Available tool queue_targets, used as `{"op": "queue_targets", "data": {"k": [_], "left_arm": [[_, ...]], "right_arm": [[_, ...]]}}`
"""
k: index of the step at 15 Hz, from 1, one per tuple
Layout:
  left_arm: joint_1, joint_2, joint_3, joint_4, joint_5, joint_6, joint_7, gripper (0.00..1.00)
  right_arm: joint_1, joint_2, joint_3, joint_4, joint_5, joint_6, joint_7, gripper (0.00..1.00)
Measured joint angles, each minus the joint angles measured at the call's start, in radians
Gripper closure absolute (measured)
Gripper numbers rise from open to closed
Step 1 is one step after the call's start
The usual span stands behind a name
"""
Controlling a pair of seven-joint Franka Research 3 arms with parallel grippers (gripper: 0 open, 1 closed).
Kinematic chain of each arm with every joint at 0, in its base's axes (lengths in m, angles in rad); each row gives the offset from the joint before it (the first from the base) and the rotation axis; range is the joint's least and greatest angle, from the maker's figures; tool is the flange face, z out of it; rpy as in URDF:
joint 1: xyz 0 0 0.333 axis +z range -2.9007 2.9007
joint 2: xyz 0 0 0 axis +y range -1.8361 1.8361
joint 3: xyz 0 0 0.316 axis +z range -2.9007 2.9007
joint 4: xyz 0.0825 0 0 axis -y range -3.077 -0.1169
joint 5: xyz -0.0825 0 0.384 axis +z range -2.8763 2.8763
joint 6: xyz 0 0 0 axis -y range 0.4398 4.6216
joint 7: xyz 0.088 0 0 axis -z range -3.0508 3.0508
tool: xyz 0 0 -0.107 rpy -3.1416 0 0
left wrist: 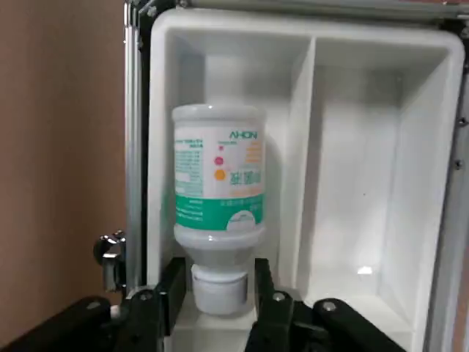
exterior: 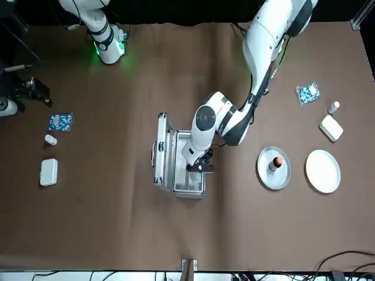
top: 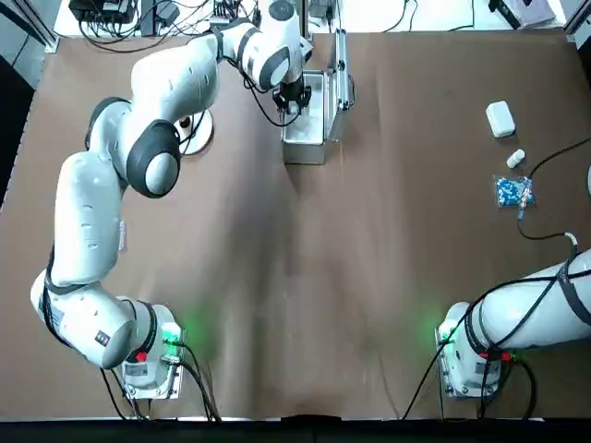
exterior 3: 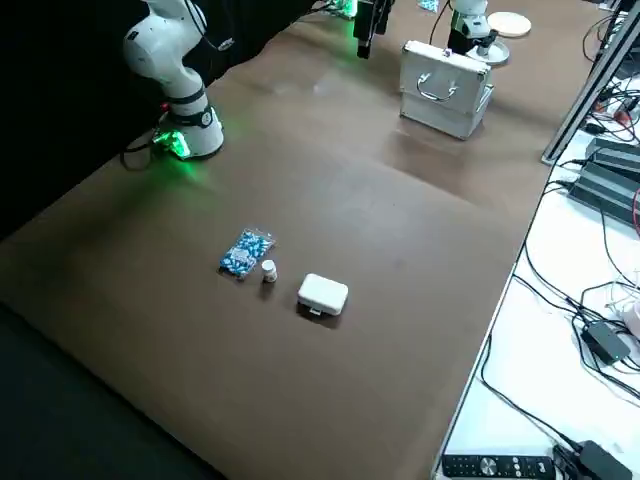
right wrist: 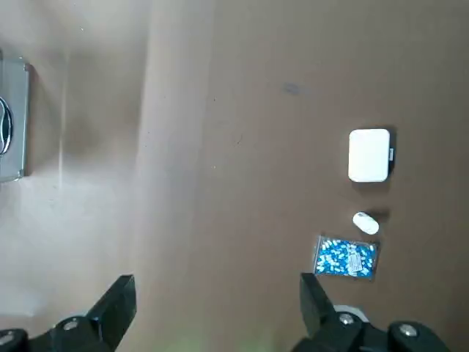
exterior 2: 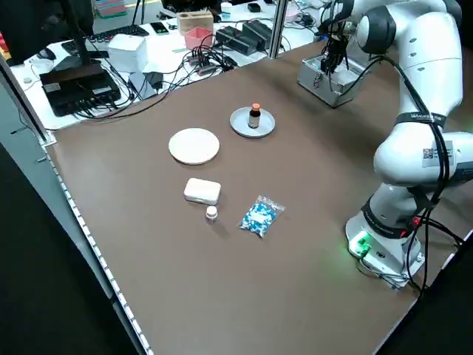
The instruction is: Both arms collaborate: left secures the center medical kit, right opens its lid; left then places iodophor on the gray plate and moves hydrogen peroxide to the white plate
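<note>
Two fingers (left wrist: pixel 272 312) of the left gripper (left wrist: pixel 218 293) sit around the hydrogen peroxide (left wrist: pixel 218 205) cap, low in the frame, not squeezing.

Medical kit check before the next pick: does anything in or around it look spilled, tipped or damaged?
Nothing stands out. The medical kit is open, the hydrogen peroxide lies in one compartment with the left gripper at its cap, and the iodophor stands upright on the gray plate.

Glossy white plastic arms (top: pixel 92 221), brushed metal kit (exterior: pixel 176 155), matt brown table (top: pixel 369 277)
</note>
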Motion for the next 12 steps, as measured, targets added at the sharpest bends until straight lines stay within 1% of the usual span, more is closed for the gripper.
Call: {"op": "queue_targets", "data": {"k": [4, 6, 7, 8, 12], "left_arm": [[-0.003, 0.002, 0.004, 0.001, 0.000, 0.000, 0.000, 0.56], [-0.010, 0.006, 0.014, 0.001, 0.000, 0.007, 0.000, 0.64], [-0.010, 0.006, 0.015, 0.001, 0.000, 0.009, 0.000, 0.64], [-0.010, 0.006, 0.015, 0.002, 0.000, 0.010, 0.000, 0.67], [-0.010, 0.006, 0.016, 0.003, 0.000, 0.012, 0.000, 0.67]], "right_arm": [[0.000, 0.000, 0.000, 0.000, 0.000, -0.001, 0.000, 0.01], [0.002, 0.000, 0.000, 0.000, 0.000, -0.001, 0.000, 0.01], [0.003, 0.000, 0.000, 0.000, 0.000, -0.001, 0.001, 0.01], [0.005, 0.000, 0.000, 0.000, 0.000, -0.002, 0.001, 0.01], [0.009, 0.000, 0.000, 0.000, 0.000, -0.004, 0.002, 0.01]]}}
